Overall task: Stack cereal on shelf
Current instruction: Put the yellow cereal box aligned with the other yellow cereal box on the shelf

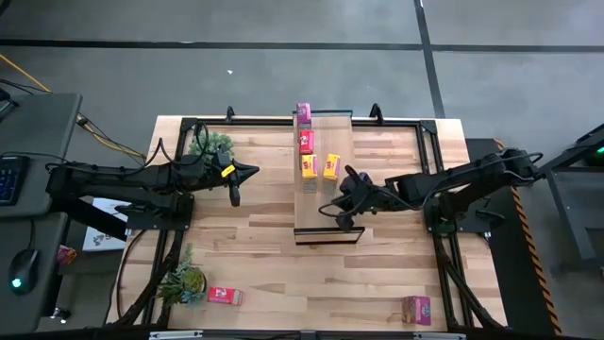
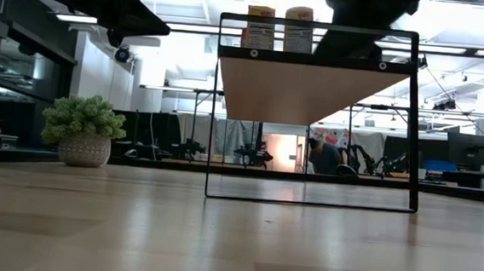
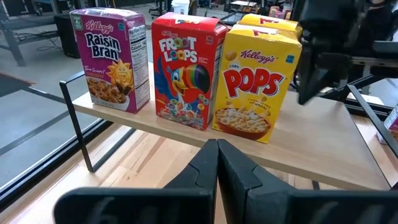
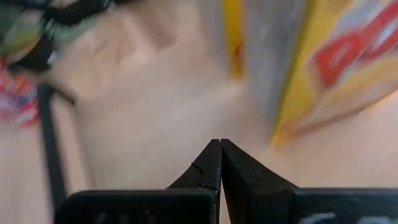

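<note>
Nearest the front edge of the table (image 1: 283, 274), two loose cereal boxes lying flat and well apart: a red one (image 1: 225, 296) just beside a small potted plant (image 1: 182, 280) at the left front corner, a magenta-purple one (image 1: 416, 309) toward the right front. Farther in, at mid-table, the shelf (image 1: 326, 203), a long light-wood plank raised on a thin black wire frame, running front to back. Over its right side, the right tool (image 1: 343, 219), fingers pressed together with nothing between them, hovering above bare plank just short of the boxes. Left of the shelf and clear of it, the left tool (image 1: 234, 196), likewise shut and empty, pointing toward the shelf's long side. On the far half of the plank, four boxes standing upright: two yellow Corn Pops boxes (image 3: 256, 87) side by side closest to the right tool, then a red Froot Loops box (image 3: 186, 71) touching or nearly touching them, then a purple Raisin Bran box (image 3: 112, 59) a small gap beyond, at the plank's far end. Behind the left tool, near the table's far left corner, a second potted plant (image 2: 84, 130) in a pale textured pot. Past the table, in the low view, a seated person (image 2: 324, 156) blurred in the room.
</note>
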You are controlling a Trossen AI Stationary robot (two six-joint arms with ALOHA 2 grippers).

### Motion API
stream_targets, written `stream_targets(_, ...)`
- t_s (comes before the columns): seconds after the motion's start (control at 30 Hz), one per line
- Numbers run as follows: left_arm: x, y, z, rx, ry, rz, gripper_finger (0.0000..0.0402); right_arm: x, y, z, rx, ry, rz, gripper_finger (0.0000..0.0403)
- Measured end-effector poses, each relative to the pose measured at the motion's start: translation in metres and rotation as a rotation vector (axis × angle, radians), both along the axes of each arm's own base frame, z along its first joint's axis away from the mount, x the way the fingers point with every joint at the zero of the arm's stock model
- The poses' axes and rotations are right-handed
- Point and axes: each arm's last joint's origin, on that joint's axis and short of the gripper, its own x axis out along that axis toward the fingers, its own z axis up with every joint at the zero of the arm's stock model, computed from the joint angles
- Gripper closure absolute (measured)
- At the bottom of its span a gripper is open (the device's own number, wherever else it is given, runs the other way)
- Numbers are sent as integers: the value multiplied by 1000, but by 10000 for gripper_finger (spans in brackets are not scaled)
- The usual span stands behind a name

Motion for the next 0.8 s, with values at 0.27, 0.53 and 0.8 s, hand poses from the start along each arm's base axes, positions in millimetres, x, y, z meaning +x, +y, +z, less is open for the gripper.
stream_targets(0.27,0,0,0,0,0,1,401,-14,-10,-4,-79,102,-159,403)
stream_targets(0.53,0,0,0,1,-2,1,401,-7,-32,4,-193,16,-278,403)
stream_targets(0.8,0,0,0,1,-2,1,401,-4,-45,6,-216,-10,-316,403)
